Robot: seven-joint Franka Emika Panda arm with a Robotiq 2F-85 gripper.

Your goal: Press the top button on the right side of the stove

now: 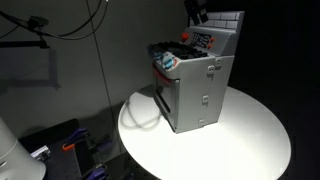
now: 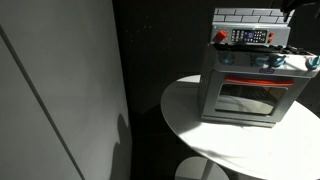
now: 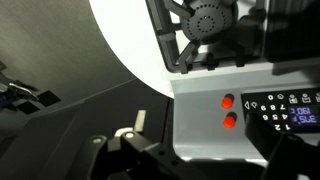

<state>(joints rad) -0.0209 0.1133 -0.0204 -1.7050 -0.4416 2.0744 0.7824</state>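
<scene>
Fingers (image 1: pixel 197 10) hang just above the back wall of the stove (image 1: pixel 195 85), dark and blurred; I cannot tell whether they are spread or clenched. In the wrist view, two red buttons (image 3: pixel 228 102) sit on the stove beside its display panel (image 3: pixel 285 110). A round white table (image 1: pixel 250 140) carries the stove.

Round white table (image 1: pixel 255 140), top seen in both exterior views (image 2: pixel 185 125) and the wrist view (image 3: pixel 125 35). Its white foot (image 2: pixel 200 170) shows at 6 o'clock under the top. Black cables (image 1: pixel 70 30) loop at 10 o'clock from the table, across a grey wall (image 1: pixel 60 85). Floor clutter (image 1: pixel 78 142) at 8 o'clock: dark bluish bits, one orange-red (too blurry to ID). White rounded object (image 1: pixel 12 155) in the bottom-left corner. Pale grey panel (image 2: pixel 50 90) at 9 o'clock from the table.
</scene>
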